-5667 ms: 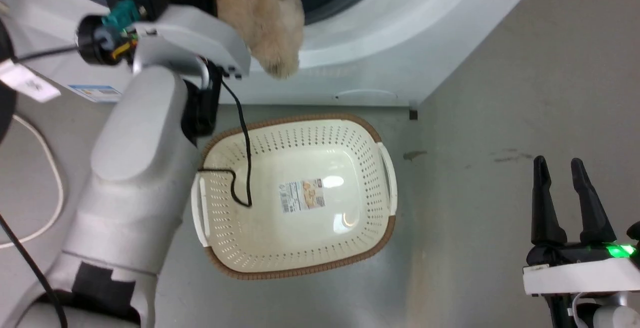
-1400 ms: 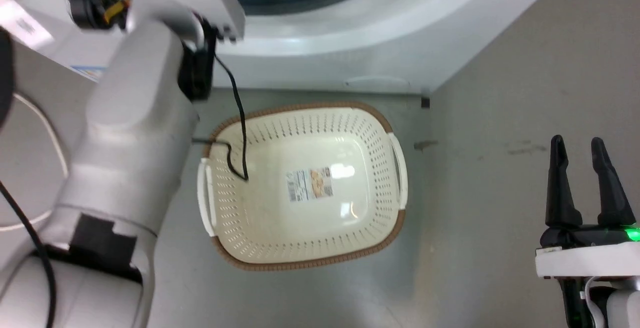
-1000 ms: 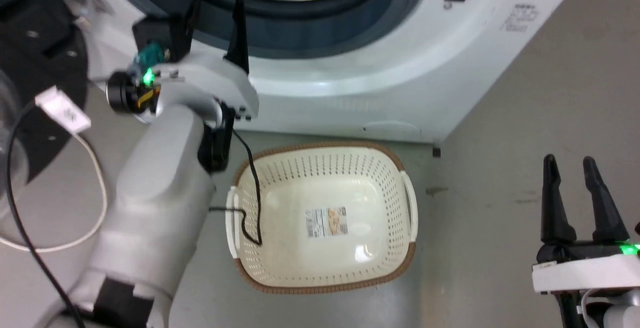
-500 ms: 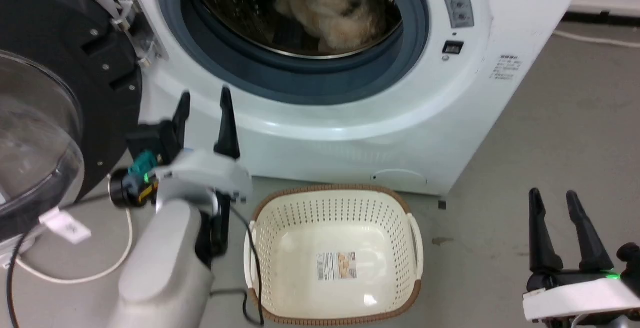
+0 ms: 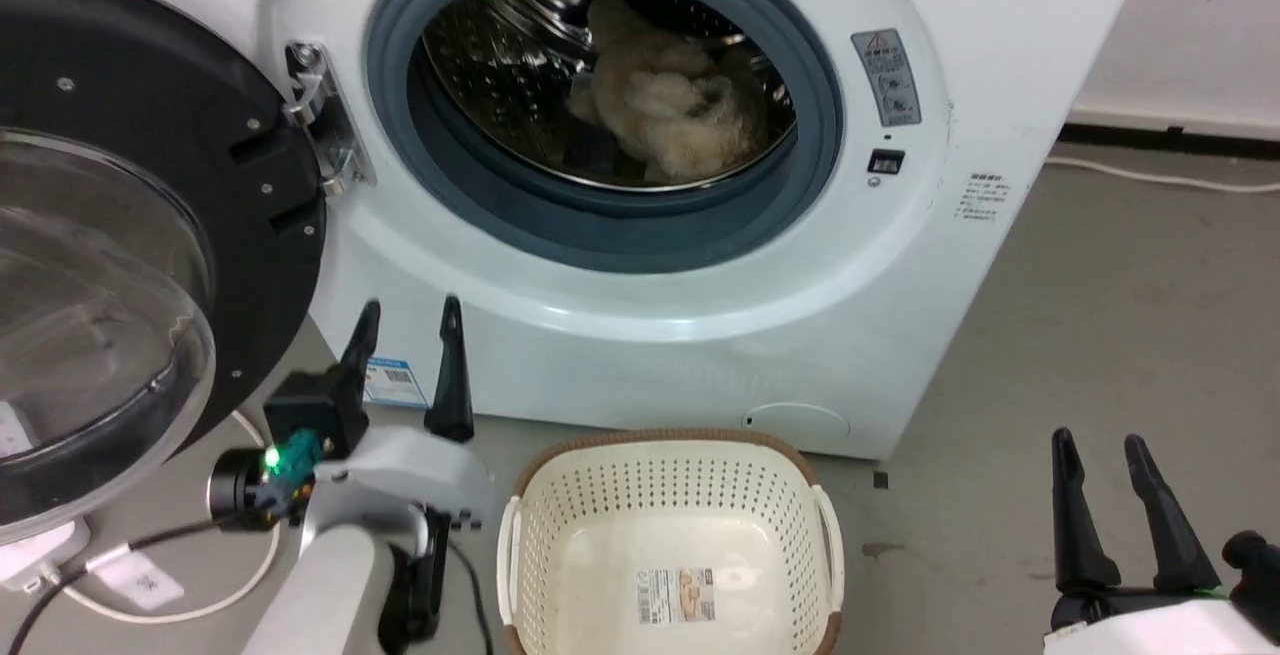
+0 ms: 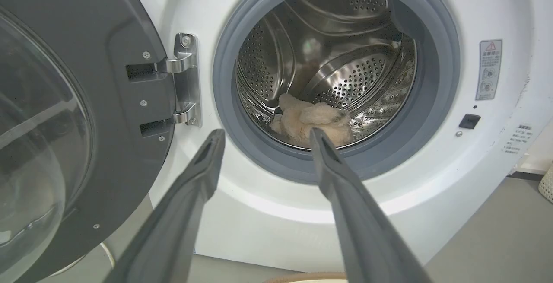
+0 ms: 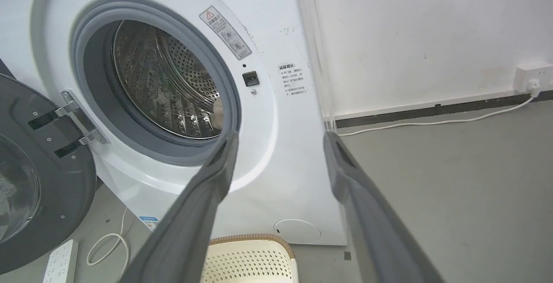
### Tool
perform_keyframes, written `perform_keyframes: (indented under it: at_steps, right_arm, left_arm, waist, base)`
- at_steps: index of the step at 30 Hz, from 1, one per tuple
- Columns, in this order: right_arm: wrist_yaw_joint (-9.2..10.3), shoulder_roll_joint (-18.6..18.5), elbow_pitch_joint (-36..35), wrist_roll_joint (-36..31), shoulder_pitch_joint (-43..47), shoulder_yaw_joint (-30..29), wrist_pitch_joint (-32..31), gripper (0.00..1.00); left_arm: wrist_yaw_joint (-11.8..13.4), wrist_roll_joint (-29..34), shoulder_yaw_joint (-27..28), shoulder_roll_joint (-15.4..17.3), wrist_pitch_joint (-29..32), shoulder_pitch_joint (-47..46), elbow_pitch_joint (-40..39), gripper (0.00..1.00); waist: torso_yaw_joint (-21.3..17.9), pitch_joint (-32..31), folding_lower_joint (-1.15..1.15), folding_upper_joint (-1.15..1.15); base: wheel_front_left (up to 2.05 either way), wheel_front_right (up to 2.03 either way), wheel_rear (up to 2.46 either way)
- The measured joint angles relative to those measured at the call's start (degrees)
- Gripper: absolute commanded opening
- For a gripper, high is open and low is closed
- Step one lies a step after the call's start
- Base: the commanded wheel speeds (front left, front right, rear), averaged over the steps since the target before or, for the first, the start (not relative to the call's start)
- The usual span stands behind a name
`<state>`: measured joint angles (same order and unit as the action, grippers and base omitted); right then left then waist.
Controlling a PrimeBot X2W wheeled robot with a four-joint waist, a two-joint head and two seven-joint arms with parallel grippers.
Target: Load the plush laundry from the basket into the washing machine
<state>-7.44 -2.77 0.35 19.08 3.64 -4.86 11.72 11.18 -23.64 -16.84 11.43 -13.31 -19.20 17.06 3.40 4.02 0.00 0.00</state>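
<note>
My left pincer (image 5: 410, 307) stands wide, nothing between its two dark fingers, which point up at the white front of the washing machine (image 5: 700, 345), just below and to the left of its round opening. My right pincer (image 5: 1097, 437) is spread wide too and holds nothing; it hangs over the grey floor (image 5: 1110, 275), off to the right of the basket (image 5: 662, 480) and well apart from it. The plush laundry (image 5: 665, 110) lies inside the perforated steel drum (image 5: 490, 85), a cream, lumpy heap resting low against the drum wall, behind the grey rubber seal (image 5: 600, 230). From my left wrist I see it between my fingertips, down at the drum's lower edge. The door (image 5: 150, 135), black-rimmed with a clear bowl, is swung fully open to the left on its metal hinge (image 5: 322, 120). The basket sits on the floor just before the machine, between my two arms; its pale bottom and the label (image 5: 682, 595) on it show plainly. A white power strip (image 7: 60, 262) and a looped white cable (image 7: 106, 248) lie on the floor under the open door.
</note>
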Motion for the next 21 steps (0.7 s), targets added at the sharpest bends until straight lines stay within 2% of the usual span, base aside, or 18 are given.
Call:
perform_keyframes:
  at_steps: [11,21]
  right_arm:
    - [0.00,0.00,-0.75,-3.11,2.44,-0.04,-0.08,1.00]
    - [0.00,0.00,-2.70,-5.64,4.56,0.37,-1.45,1.00]
  left_arm:
    - [2.78,0.52,-0.64,2.69,3.03,8.60,-8.23,1.00]
    - [3.79,-0.32,0.26,4.91,5.31,13.60,-13.32,1.00]
  waist:
    - [0.31,-2.80,0.00,0.00]
    - [1.28,-4.47,0.00,0.00]
  base:
    - [0.00,0.00,0.00]
    - [0.00,0.00,0.00]
